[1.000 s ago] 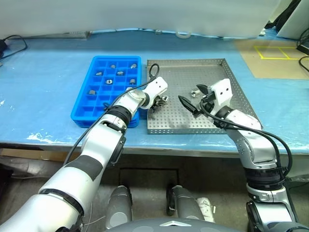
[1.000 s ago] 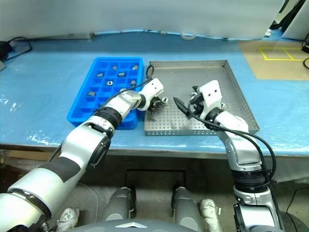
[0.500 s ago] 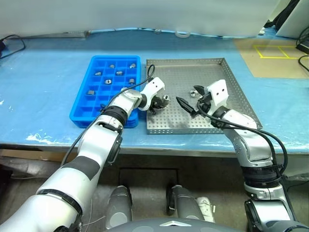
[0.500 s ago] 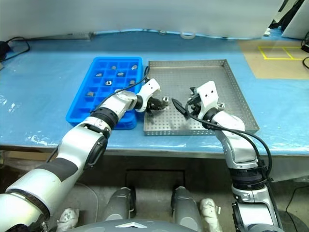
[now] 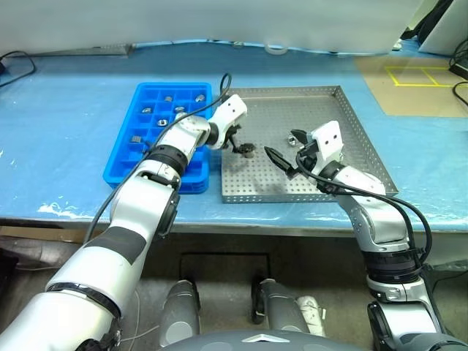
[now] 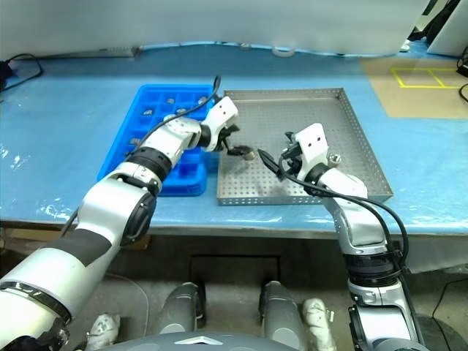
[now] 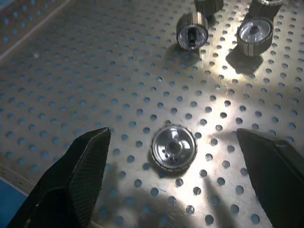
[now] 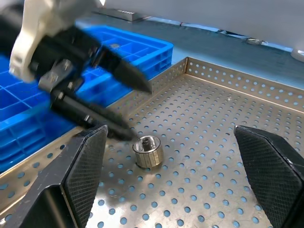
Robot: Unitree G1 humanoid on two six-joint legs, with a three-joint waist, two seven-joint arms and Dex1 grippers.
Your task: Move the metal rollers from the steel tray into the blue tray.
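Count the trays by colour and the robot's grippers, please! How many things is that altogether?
Blue tray: 1
Steel tray: 1
Grippers: 2 (left gripper, right gripper)
Total: 4

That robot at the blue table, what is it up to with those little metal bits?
It is sorting metal rollers from the steel tray into the blue tray, where several already sit. Right now its left gripper hangs open just above one roller lying on the steel tray, holding nothing. The right gripper waits open over the same tray, near the other rollers.
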